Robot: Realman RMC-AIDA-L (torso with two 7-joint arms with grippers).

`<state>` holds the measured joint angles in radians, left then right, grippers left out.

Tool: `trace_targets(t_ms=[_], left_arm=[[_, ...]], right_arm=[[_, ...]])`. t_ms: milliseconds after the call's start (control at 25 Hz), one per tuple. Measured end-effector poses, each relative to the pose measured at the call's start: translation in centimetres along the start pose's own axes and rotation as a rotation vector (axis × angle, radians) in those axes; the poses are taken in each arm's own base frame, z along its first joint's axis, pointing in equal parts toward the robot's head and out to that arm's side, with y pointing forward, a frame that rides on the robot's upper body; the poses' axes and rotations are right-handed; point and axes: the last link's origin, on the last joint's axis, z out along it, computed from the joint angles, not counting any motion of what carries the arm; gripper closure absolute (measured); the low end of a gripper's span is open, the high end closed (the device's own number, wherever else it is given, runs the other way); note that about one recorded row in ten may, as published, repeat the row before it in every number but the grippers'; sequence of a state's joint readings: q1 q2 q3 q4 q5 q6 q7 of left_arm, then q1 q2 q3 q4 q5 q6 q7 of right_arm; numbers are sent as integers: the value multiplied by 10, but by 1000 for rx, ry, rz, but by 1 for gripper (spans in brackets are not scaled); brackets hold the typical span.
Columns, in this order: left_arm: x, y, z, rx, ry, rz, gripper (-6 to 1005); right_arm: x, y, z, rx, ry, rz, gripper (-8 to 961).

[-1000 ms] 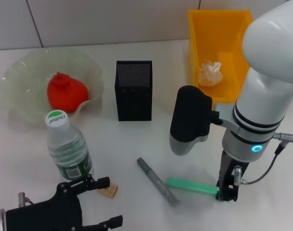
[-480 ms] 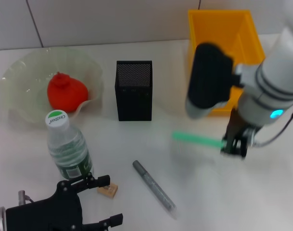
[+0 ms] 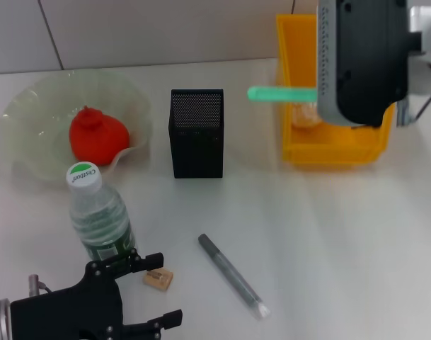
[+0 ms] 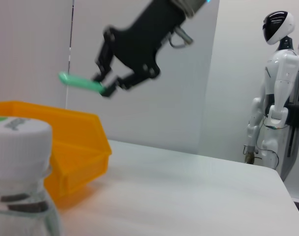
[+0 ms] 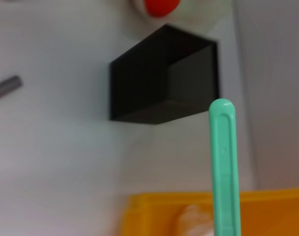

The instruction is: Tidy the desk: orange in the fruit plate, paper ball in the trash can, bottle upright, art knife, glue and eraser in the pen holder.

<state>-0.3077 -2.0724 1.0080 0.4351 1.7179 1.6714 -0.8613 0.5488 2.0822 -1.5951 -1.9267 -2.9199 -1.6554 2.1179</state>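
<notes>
My right gripper [image 4: 106,89] is shut on the end of the green art knife [image 3: 281,93] and holds it level, high in the air between the black mesh pen holder [image 3: 197,134] and the yellow trash can [image 3: 299,151]. The knife also shows in the right wrist view [image 5: 223,167], with the pen holder [image 5: 164,78] beyond its tip. The paper ball [image 3: 305,114] lies in the trash can. The orange [image 3: 97,134] sits in the fruit plate [image 3: 31,117]. The bottle [image 3: 98,216] stands upright. The eraser [image 3: 158,278] and a grey pen-shaped glue stick [image 3: 233,275] lie on the desk. My left gripper [image 3: 165,292] is open beside the eraser.
The right arm's dark wrist body [image 3: 360,57] hangs over the trash can and hides part of it. A white humanoid robot [image 4: 277,88] stands far off beyond the desk's edge. The white desk top [image 3: 342,241] stretches to the front right.
My right arm has lifted the green art knife off the desk and carried it up and back, from the front right to above the gap between the pen holder and the trash can.
</notes>
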Motion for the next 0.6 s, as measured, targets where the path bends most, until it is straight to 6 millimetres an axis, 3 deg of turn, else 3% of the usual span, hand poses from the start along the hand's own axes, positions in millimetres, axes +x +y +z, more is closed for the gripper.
trace_targets(t_ms=[200,600], left_arm=[[1,0,2,-3,5,5,158],[0,1,2,0,10,2,157]], right_arm=[[4,-15,0,109,-34,-173,776],[13,-28,28,263,-26,-543,777]])
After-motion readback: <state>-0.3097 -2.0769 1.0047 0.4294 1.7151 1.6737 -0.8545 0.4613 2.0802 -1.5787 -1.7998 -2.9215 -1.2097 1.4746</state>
